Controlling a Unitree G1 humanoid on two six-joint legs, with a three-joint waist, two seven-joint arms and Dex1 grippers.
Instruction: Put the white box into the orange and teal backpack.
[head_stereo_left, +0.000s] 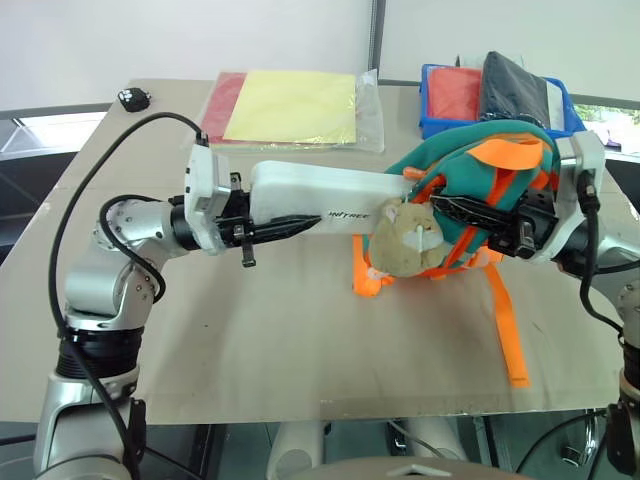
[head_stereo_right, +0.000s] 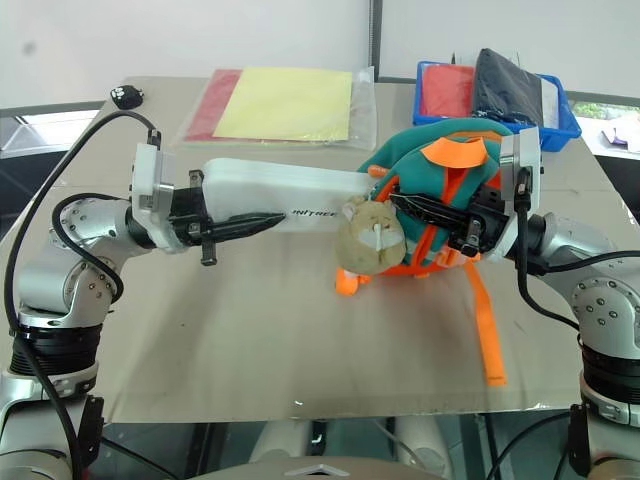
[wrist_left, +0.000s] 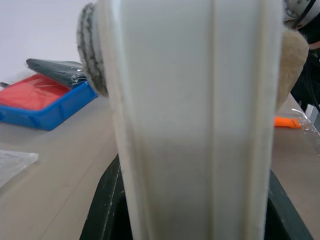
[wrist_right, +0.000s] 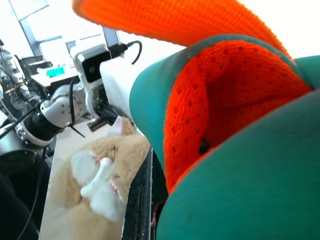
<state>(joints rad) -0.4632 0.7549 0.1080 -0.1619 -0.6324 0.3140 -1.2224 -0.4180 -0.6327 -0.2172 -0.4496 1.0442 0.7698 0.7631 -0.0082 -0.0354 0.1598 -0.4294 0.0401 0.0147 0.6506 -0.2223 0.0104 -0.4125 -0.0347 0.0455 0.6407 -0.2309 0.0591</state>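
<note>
Head views first: the left gripper (head_stereo_left: 285, 228) is clamped on the near end of the white box (head_stereo_left: 325, 197), holding it level above the middle of the table (head_stereo_left: 250, 350) with its far end pointed at the orange and teal backpack (head_stereo_left: 480, 165). That far end reaches the teal rim of the bag's mouth, just above the tan plush toy (head_stereo_left: 405, 238) hanging at the bag's front. The right gripper (head_stereo_right: 425, 212) is closed on the backpack's fabric at the opening, lifting the bag up off the table toward the right side; one orange strap (head_stereo_left: 505, 325) trails down toward the table's near right edge. At the far edge lies a clear sleeve with yellow and red sheets (head_stereo_left: 290, 108), and at the far right corner a blue tray (head_stereo_right: 500, 105) holds red and dark items. A small black object (head_stereo_left: 133, 98) sits near the far left corner.

Left wrist view: the white box (wrist_left: 190, 125) runs straight out between the black fingers (wrist_left: 102, 200), which press on its sides. The blue tray (wrist_left: 50, 112) stands beyond on the table.

Right wrist view: the backpack's teal rim (wrist_right: 150, 95) and orange mesh lining (wrist_right: 220, 100) gape open, the plush toy (wrist_right: 95, 170) hangs beside them, and the box's white end (wrist_right: 117, 75) sits at the rim, with the left gripper's wrist behind it.
</note>
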